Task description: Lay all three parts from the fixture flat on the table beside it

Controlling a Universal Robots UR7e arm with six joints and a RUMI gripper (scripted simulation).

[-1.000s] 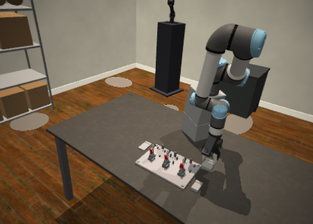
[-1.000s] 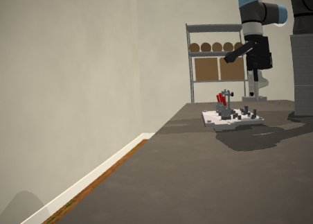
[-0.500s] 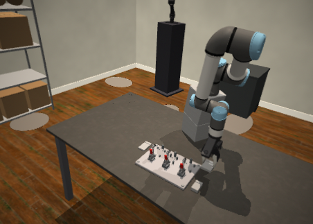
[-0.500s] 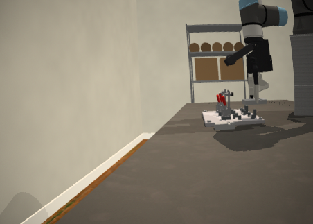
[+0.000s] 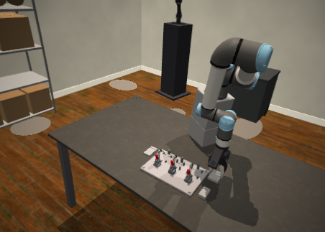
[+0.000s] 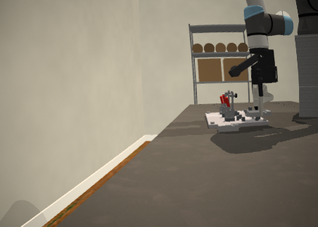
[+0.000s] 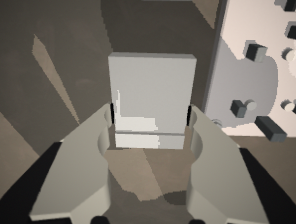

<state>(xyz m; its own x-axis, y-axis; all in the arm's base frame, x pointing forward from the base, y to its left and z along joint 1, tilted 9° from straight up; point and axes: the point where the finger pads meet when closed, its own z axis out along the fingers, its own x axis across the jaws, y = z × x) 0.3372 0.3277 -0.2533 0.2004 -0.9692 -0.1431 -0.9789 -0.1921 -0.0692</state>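
The gripper [image 5: 216, 172] [image 6: 259, 108] [image 7: 151, 115] is shut on a pale grey flat part [image 5: 215, 177] [image 7: 152, 90], held about level by its two side edges. It is low over the table, beside the right end of the white fixture plate [image 5: 163, 175] [image 6: 214, 120] [image 7: 245, 25]; whether it touches the table is unclear. A second part [image 5: 204, 192] [image 6: 226, 128] lies flat on the table by the fixture's near right corner. A third part [image 5: 150, 151] lies flat on the table beyond the fixture's left end. No part shows in the fixture.
Three toggle clamps with red handles [image 5: 157, 156] [image 5: 172, 163] [image 5: 188, 172] stand raised on the fixture. Several small dark blocks [image 7: 256, 52] and pins stick up along its rear side, close to the gripper. The table's front edge runs past the fixture's front side.
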